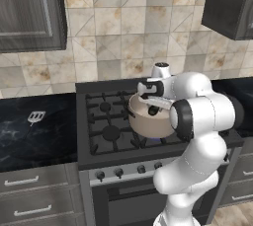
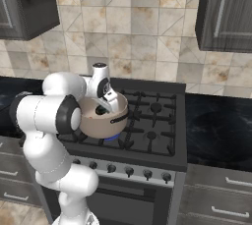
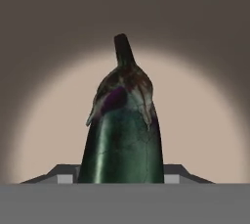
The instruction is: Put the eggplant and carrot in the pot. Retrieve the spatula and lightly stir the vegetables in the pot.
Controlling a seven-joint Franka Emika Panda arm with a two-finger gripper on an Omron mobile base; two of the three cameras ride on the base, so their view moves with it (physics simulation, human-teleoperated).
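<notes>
Eggplant (image 3: 122, 135) between fingers (image 3: 66, 175), over pot (image 1: 148, 121)

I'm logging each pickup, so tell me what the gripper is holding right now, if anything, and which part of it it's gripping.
The gripper holds the eggplant by its thick lower body, stem end pointing away, over the pot.

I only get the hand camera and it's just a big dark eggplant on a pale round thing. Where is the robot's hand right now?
Observer: The tool hangs over the pot, which sits on a front burner of the stove.
Operator: Is that pale round thing the pot?
Observer: Yes, its pale inside. The eggplant points down into it.
Operator: Where's the spatula?
Observer: The spatula lies on the dark counter left of the stove, apart from the arm.
Operator: Is the stove on?
Observer: A blue glow shows under the pot.
</notes>
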